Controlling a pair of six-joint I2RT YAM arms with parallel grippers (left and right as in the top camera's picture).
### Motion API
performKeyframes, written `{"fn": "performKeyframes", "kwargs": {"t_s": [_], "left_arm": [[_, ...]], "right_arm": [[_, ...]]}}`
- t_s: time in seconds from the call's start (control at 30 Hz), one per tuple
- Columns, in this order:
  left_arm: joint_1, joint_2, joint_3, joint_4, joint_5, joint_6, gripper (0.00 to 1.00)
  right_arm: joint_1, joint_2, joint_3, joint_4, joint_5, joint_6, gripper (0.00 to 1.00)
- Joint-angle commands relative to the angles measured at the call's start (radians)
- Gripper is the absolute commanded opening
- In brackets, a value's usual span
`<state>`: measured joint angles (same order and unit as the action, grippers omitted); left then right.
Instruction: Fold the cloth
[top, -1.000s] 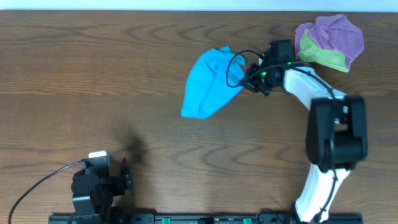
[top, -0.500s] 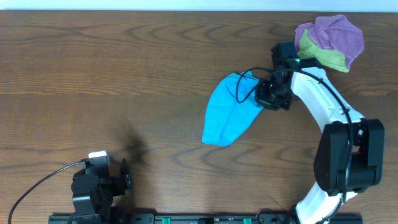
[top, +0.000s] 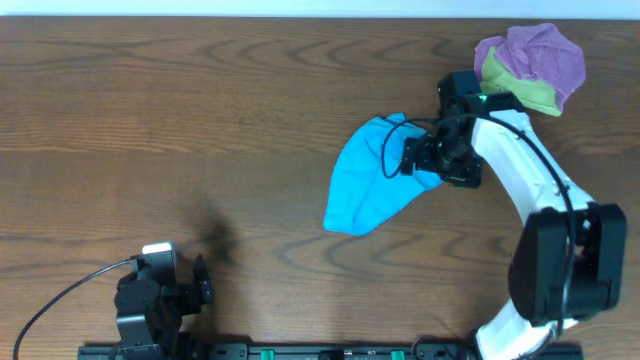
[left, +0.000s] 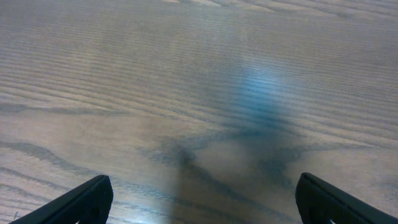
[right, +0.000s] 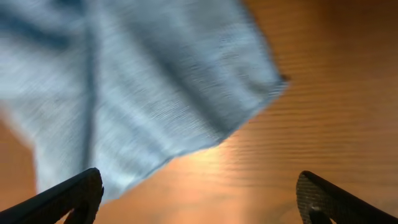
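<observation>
overhead: the cloth (top: 370, 178) lies crumpled on the wooden table (top: 150, 120), right of centre and about midway between the near and far edges. it is broad at its far right end and tapers to a rounded end at the near left. the right gripper (top: 408, 160) sits at the cloth's right edge, and a black cable (top: 388, 150) from the arm loops over the blue fabric. whether the fingers touch the cloth cannot be told from above.

in the right wrist view, the two fingertips (right: 68, 196) stand spread wide at the lower corners with nothing pinched between them. the cloth (right: 155, 93), blurred, fills the upper left of that view, with bare table (right: 329, 93) to its right.

at the far right of the table, a purple cloth (top: 545, 52) is heaped on a yellow-green cloth (top: 520, 92), just beyond the right arm and apart from the blue one.

the left gripper (top: 200, 282) rests at the near left, well apart from the cloth. its wrist view shows the fingers (left: 74, 202) spread wide over bare wood (left: 186, 62), holding nothing.
</observation>
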<state>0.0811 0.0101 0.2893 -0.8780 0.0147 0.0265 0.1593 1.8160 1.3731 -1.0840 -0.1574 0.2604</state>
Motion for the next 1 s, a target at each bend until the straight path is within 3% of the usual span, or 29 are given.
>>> {"fn": "performKeyframes", "kwargs": {"t_s": [0.0, 0.13, 0.37, 0.73, 0.97], "left_arm": [[-0.005, -0.006, -0.040, -0.033, -0.015, -0.004, 0.95], [-0.005, -0.006, -0.040, -0.033, -0.015, -0.004, 0.95], [-0.005, -0.006, -0.040, -0.033, -0.015, -0.004, 0.95], [-0.005, -0.006, -0.040, -0.031, -0.015, -0.004, 0.95], [-0.005, -0.006, -0.040, 0.073, 0.039, -0.006, 0.95]], "right_arm": [[0.069, -0.042, -0.001, -0.022, -0.122, -0.228, 0.99], [0.161, -0.042, -0.001, -0.042, -0.139, -0.303, 0.95], [0.275, -0.043, -0.001, 0.020, -0.138, -0.279, 0.91], [0.287, -0.045, 0.000, 0.077, -0.129, -0.312, 0.90], [0.284, -0.045, 0.000, 0.079, -0.036, -0.314, 0.89]]}}
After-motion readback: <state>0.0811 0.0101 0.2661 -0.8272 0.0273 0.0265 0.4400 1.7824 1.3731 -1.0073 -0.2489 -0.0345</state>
